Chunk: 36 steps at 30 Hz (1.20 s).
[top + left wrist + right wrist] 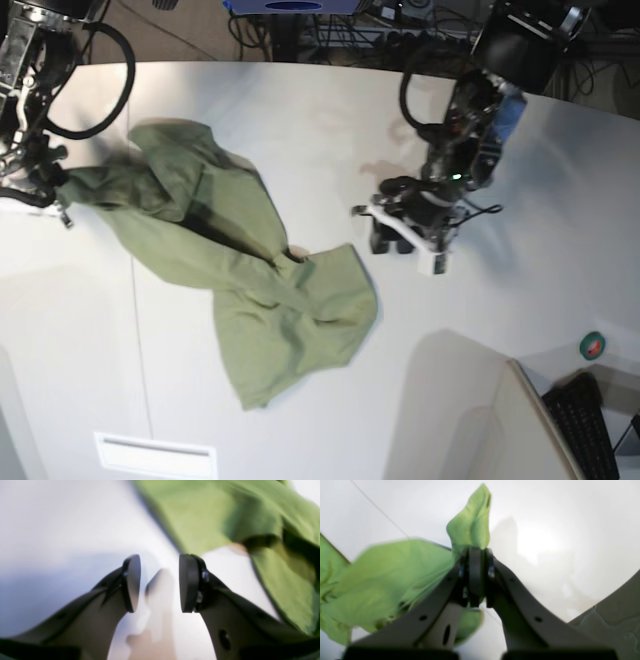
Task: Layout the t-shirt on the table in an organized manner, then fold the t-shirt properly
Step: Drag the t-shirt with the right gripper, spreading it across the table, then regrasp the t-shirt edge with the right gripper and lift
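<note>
Crumpled olive-green t-shirt (240, 290), twisted diagonally

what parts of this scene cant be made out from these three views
- The t-shirt in the base view: crumpled, so folds bury sleeves, collar and tag.
- The cloth pinched by the right gripper in the right wrist view: blurred, and the fingers cover the held part.
- The left wrist view: the shirt is out of focus and cut off at the right edge, beyond the open left gripper.

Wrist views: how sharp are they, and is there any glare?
Left wrist view: soft throughout, t-shirt smeared, open left gripper fairly crisp. Right wrist view: bright glare patch on the table, cloth blurred, right gripper clamped on it. Base view: evenly lit, sharp.
</note>
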Each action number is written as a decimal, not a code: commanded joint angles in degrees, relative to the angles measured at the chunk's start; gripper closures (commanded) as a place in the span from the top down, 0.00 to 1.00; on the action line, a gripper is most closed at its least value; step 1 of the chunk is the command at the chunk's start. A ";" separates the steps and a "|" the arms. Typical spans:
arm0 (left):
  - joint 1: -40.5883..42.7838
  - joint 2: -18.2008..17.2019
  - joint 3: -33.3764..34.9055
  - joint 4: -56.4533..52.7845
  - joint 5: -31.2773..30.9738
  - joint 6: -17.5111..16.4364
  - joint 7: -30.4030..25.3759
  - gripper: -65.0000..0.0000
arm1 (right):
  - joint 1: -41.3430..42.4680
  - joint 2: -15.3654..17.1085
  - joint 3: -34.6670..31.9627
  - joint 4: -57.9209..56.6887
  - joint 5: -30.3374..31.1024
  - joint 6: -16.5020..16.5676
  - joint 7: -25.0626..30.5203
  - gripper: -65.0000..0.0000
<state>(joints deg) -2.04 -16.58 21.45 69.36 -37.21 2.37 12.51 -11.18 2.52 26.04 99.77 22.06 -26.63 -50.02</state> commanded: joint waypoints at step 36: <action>23.36 -4.92 -29.67 18.68 -0.28 -1.36 3.44 0.38 | 24.94 11.94 -77.52 -18.58 -14.11 -13.37 -2.86 0.73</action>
<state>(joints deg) 21.47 -20.86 -7.84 87.15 -37.52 1.39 17.37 12.78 14.37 -51.77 80.34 8.78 -39.72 -53.56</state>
